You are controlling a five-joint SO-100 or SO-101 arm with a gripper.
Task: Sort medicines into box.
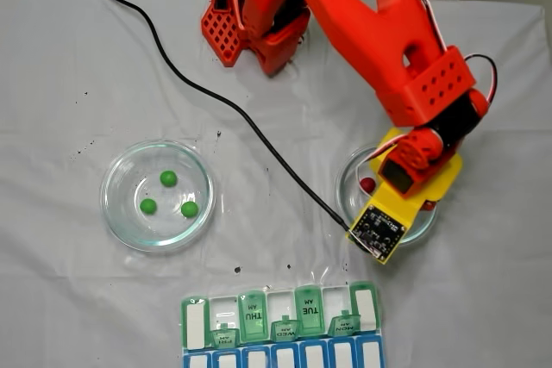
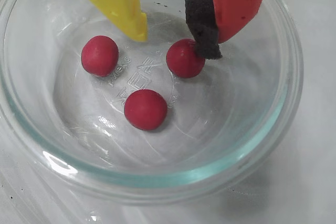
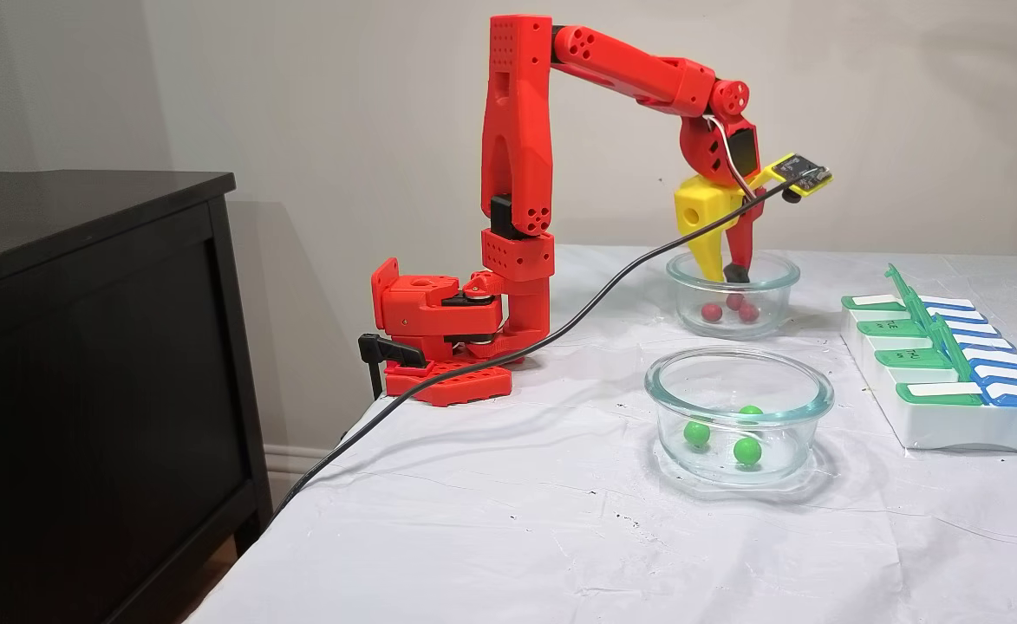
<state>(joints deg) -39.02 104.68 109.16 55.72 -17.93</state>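
Wrist view, centre: my gripper (image 2: 176,38) hangs released, foam-padded finger (image 2: 205,32) touching one glossy red ball (image 2: 184,59) in the glass dish (image 2: 278,129).

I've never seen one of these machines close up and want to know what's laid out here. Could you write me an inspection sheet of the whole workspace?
Surface: table under a wrinkled white cloth, with small dark specks.
Job's things: three red balls in one glass dish; three green balls in a second glass dish; pill organizer at the table edge, several green lids raised.
Clutter: nothing seen.
End effector: end effector lowered into the red balls' dish, open; yellow finger clear of the balls, the red finger's dark pad at one ball.
Cables: black cable running across the cloth to the wrist camera board.
Surroundings: black cabinet beside the table, plain wall behind.
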